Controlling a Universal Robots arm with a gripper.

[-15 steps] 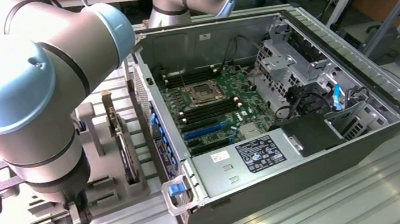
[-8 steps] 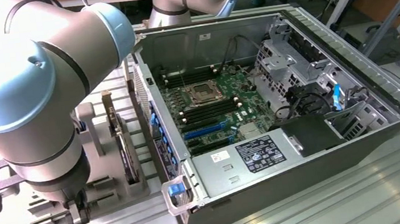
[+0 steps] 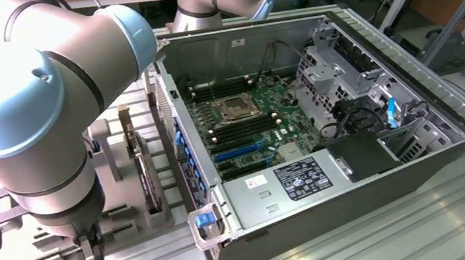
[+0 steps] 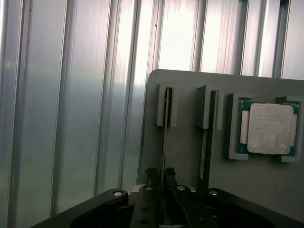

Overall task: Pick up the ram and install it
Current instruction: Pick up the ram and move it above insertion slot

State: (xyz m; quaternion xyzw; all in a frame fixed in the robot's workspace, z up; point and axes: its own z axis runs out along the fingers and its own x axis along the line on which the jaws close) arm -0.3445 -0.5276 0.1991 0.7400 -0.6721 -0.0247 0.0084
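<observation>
Closest: gripper, clamped on ram, one finger at each side. Ram stands on edge in slot of gray holder. Second stick in next slot, square silver chip beyond it. Open computer case beside holder.

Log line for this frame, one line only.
stage: pick | gripper at ram | ram: on edge in grey holder slot | computer case: open
</observation>
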